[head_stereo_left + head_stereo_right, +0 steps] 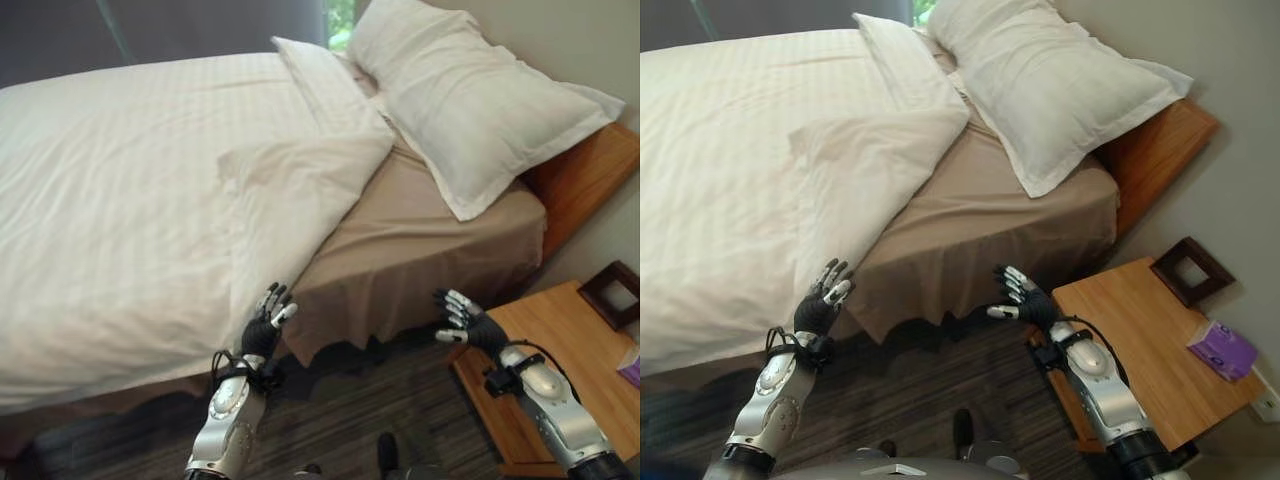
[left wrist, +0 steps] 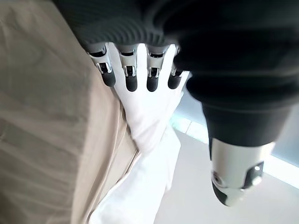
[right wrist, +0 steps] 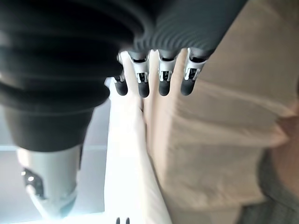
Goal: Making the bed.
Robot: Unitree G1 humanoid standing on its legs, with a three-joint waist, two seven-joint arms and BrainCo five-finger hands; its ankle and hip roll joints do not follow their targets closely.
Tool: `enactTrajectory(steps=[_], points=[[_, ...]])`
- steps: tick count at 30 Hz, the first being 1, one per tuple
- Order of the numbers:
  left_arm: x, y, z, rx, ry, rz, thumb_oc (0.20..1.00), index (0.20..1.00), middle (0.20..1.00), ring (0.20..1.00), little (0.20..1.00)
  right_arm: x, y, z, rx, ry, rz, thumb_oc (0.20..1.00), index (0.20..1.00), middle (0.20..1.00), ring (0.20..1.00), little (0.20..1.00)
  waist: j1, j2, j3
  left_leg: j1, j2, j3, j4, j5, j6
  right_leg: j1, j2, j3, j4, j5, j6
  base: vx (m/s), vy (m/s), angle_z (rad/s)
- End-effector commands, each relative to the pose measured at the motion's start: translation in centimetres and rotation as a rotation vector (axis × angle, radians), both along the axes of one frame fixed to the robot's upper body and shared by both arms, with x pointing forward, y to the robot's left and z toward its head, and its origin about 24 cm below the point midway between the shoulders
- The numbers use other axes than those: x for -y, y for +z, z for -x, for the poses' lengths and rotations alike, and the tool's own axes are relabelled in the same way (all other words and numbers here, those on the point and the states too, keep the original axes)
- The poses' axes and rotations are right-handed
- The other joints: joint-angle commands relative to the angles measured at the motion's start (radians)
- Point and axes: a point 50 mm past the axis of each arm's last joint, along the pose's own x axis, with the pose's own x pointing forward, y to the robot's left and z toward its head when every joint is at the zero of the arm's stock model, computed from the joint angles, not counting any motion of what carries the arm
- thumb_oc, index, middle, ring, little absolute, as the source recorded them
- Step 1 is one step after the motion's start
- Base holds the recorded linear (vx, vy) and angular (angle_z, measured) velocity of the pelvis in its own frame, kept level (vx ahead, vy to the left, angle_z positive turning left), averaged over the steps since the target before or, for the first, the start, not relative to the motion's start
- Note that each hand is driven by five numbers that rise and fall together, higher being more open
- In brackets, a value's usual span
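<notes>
White duvet is spread over the bed, its near top corner folded back, leaving the tan sheet exposed below two pillows at the headboard. Left hand is raised at the duvet's hanging edge, fingers spread, nothing held. Right hand is raised by the nightstand, fingers spread, nothing held. Step judged: approach, before any grasp. Next: the folded corner is to be gripped and drawn toward the pillows.

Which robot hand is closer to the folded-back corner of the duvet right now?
Left. The left robot hand is raised beside the duvet edge; the right robot hand hovers by the nightstand, off the bed's corner.
</notes>
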Motion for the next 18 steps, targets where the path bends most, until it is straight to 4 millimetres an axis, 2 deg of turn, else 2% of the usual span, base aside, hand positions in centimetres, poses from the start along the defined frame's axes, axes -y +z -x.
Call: enactTrajectory(steps=[1, 2, 4, 5, 6, 9, 12, 13, 14, 18], points=[[-0.9, 3.4, -1.6, 0.165, 0.01, -0.02, 1.0, 1.0, 1.0, 1.0, 1.0, -0.2, 3.1, -0.7, 0.146, 0.028, -0.044, 1.0, 1.0, 1.0, 1.0, 1.0, -0.033, -0.043, -0.003, -0.084, -0.017, 0.217, 0.047, 0.123, 0.027, 0.04, -0.092, 0.026, 0.098, -0.135, 0.058, -0.17, -0.076, 0.89], [-0.7, 3.4, -1.7, 0.161, 0.01, -0.006, 1.0, 1.0, 1.0, 1.0, 1.0, 0.0, 2.7, -0.5, 0.127, 0.002, -0.062, 1.0, 1.0, 1.0, 1.0, 1.0, -0.063, -0.05, -0.018, -0.037, 0.025, 0.399, 0.112, 0.09, 0.036, 0.029, -0.099, -0.023, 0.091, -0.129, 0.054, -0.19, -0.077, 0.56], [-0.2, 3.2, -1.6, 0.154, -0.011, 0.007, 1.0, 1.0, 1.0, 1.0, 1.0, 0.1, 2.3, -0.1, 0.109, -0.02, -0.087, 1.0, 1.0, 1.0, 1.0, 1.0, -0.076, -0.043, -0.032, -0.012, 0.021, 0.433, 0.127, 0.06, 0.028, 0.037, -0.095, -0.053, 0.077, -0.133, 0.061, -0.09, -0.02, 0.29], [-0.1, 3.0, -1.5, 0.148, -0.011, 0.014, 1.0, 1.0, 1.0, 1.0, 1.0, 0.1, 2.1, 0.2, 0.102, -0.026, -0.1, 1.0, 1.0, 1.0, 1.0, 1.0, -0.091, -0.032, -0.043, 0.011, 0.018, 0.457, 0.054, 0.069, 0.024, 0.038, -0.091, -0.065, 0.067, -0.124, 0.068, -0.01, 0.038, 0.44], [0.0, 2.8, -1.5, 0.14, -0.016, 0.015, 1.0, 1.0, 1.0, 1.0, 1.0, 0.2, 1.9, 0.3, 0.094, -0.037, -0.103, 1.0, 1.0, 1.0, 1.0, 1.0, -0.098, -0.022, -0.05, 0.023, 0.013, 0.459, 0.0, 0.069, 0.025, 0.042, -0.088, -0.072, 0.059, -0.125, 0.074, 0.03, 0.076, 0.38], [0.0, 2.4, -1.2, 0.118, -0.029, -0.013, 1.0, 1.0, 1.0, 1.0, 1.0, 0.4, 1.1, 0.9, 0.064, -0.079, -0.113, 1.0, 1.0, 1.0, 1.0, 1.0, -0.124, 0.022, -0.075, 0.063, -0.011, 0.411, -0.132, 0.089, 0.037, 0.032, -0.084, -0.075, 0.075, -0.139, 0.08, 0.02, 0.145, 0.38], [-0.4, 2.7, -1.1, 0.127, -0.029, -0.047, 1.0, 1.0, 1.0, 1.0, 1.0, 0.1, 1.2, 0.8, 0.067, -0.081, -0.143, 1.0, 1.0, 1.0, 1.0, 1.0, -0.131, 0.037, -0.066, 0.068, -0.026, 0.412, -0.136, 0.087, 0.047, 0.012, -0.098, -0.061, 0.104, -0.138, 0.082, -0.04, 0.117, 0.16], [-2.6, 2.9, 0.0, 0.123, 0.086, -0.03, 1.0, 1.0, 1.0, 1.0, 1.0, 2.9, 0.2, 0.5, 0.046, -0.286, -0.161, 1.0, 1.0, 1.0, 1.0, 1.0, -0.035, -0.004, -0.049, 0.028, 0.026, 0.576, -0.039, 0.097, 0.032, 0.083, -0.127, -0.249, 0.073, -0.169, 0.089, -0.03, 0.053, -0.12], [-2.6, 3.0, 0.0, 0.125, 0.083, -0.037, 1.0, 1.0, 1.0, 1.0, 1.0, 2.8, 0.0, 0.6, 0.039, -0.294, -0.163, 1.0, 1.0, 1.0, 1.0, 1.0, -0.037, 0.004, -0.051, 0.042, 0.012, 0.542, -0.068, 0.094, 0.033, 0.082, -0.126, -0.251, 0.076, -0.169, 0.091, -0.04, 0.032, -0.02], [-3.4, 3.2, 0.4, 0.132, 0.108, -0.063, 1.0, 1.0, 1.0, 1.0, 1.0, 2.3, 0.3, 0.2, 0.049, -0.311, -0.254, 1.0, 1.0, 1.0, 1.0, 1.0, -0.037, 0.009, -0.057, 0.039, 0.004, 0.502, -0.079, 0.095, 0.033, 0.087, -0.14, -0.266, 0.054, -0.152, 0.094, -0.05, 0.073, 0.29]])
